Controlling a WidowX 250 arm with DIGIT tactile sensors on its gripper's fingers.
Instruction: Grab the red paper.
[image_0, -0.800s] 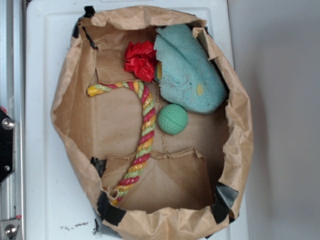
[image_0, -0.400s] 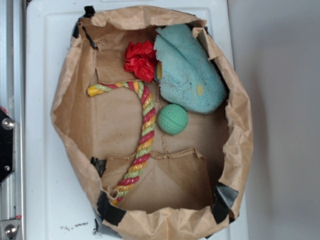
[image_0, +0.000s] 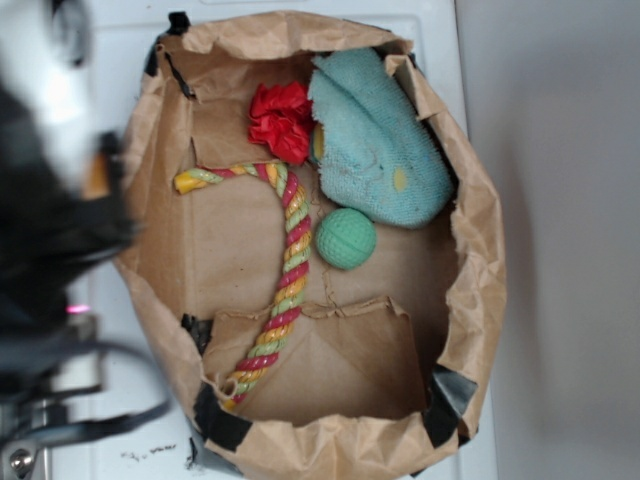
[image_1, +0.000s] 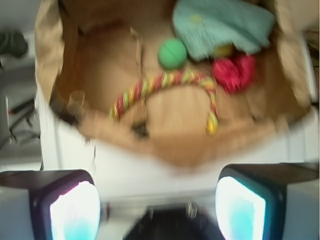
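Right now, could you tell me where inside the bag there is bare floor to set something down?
Bare floor lies left of the twisted rope, and on the flaps below the green ball. The top is crowded: the red paper presses against the blue cloth.

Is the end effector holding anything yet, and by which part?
Nothing. The end effector is open and empty, outside the bag; the red paper lies untouched inside.

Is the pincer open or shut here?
Open: in the wrist view, the pincer fingers stand wide apart with nothing between them.
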